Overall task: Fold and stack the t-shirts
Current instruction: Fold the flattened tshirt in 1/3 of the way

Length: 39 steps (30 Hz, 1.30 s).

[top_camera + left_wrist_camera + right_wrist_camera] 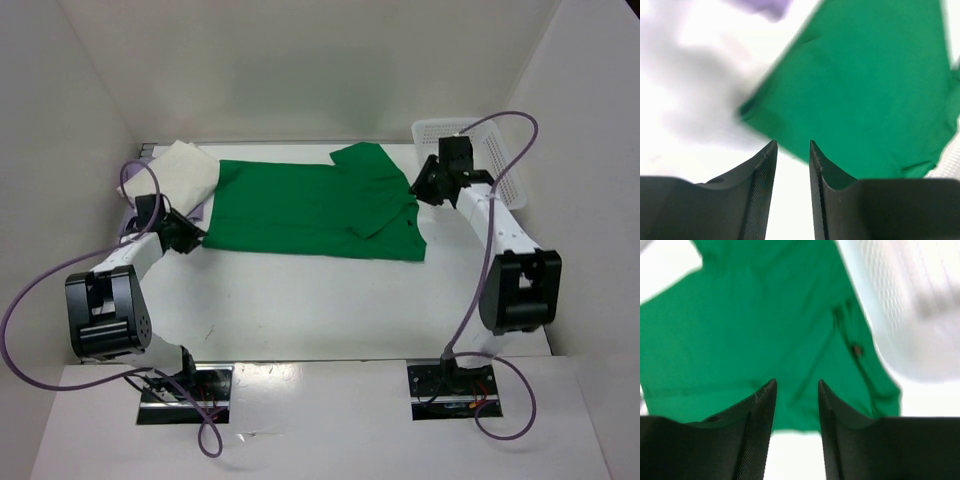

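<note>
Left wrist view: left gripper point(790, 149) jaws parted, empty, beside the bright green cloth t-shirt point(865, 85) spread on the white table point(300, 310). Right gripper point(796, 387) jaws parted, empty, above it.

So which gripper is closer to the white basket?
Right. The right gripper hovers just beside the basket, over the green shirt's right end. The left gripper is far off, at the shirt's other end.
</note>
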Tool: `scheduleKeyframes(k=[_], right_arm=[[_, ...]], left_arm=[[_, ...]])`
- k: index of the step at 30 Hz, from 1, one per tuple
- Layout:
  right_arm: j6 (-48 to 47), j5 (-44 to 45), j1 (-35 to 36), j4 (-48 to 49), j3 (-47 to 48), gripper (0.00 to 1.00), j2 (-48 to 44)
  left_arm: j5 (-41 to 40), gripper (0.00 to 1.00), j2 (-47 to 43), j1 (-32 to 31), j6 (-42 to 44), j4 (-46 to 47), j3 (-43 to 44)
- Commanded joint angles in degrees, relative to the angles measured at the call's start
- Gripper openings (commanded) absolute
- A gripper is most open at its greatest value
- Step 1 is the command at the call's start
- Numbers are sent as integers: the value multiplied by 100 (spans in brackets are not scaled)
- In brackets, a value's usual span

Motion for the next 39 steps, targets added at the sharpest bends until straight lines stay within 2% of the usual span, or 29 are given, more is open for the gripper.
scheduleKeyframes(k=[1, 2, 4, 5, 8, 12, 13, 15, 18, 19, 21, 26, 34, 38, 39], right_arm=[[-145, -511, -41, 192, -826, 36, -946], [-145, -511, -41, 192, -1246, 15, -1104], [-93, -643, -41, 192, -1627, 1, -1570], [-14, -643, -41, 192, -1950, 0, -1702], [127, -793, -41, 192, -2374, 2, -2002], [286, -731, -41, 192, -2779, 28, -2204], [364, -731, -41, 192, -2919, 31, -2204], [514, -600, -190, 192, -3060, 40, -2152], [768, -441, -488, 306, -3237, 48, -2012], [821, -389, -559, 385, -3306, 48, -1915], [909, -310, -612, 472, -3360, 48, -1810], [1015, -142, -612, 684, -3421, 48, -1283], [1322, -55, -612, 1281, -3527, 38, -764], [1568, 113, -612, 1492, -3527, 22, -613], [1569, 191, -612, 1545, -3527, 11, -561]], left_arm=[[147, 39, -242, 336, -121, 211, -690], [147, 41, -243, 337, -121, 212, -753], [147, 44, -173, 398, -121, 264, -754], [208, 45, -16, 398, -121, 325, -702], [270, 45, 292, 398, -271, 519, -640], [332, 49, 495, 398, -446, 984, -639], [332, 49, 582, 398, -446, 985, -639], [489, 41, 714, 398, -446, 1064, -587], [490, 25, 917, 398, -385, 1012, -455], [490, 17, 969, 398, -385, 1012, -455], [490, 13, 970, 398, -323, 1012, -455], [490, 8, 908, 398, -271, 897, -455], [622, 0, 1075, 398, -271, 897, -455], [674, 0, 1075, 398, -218, 845, -455], [674, 0, 1015, 398, -218, 845, -455]])
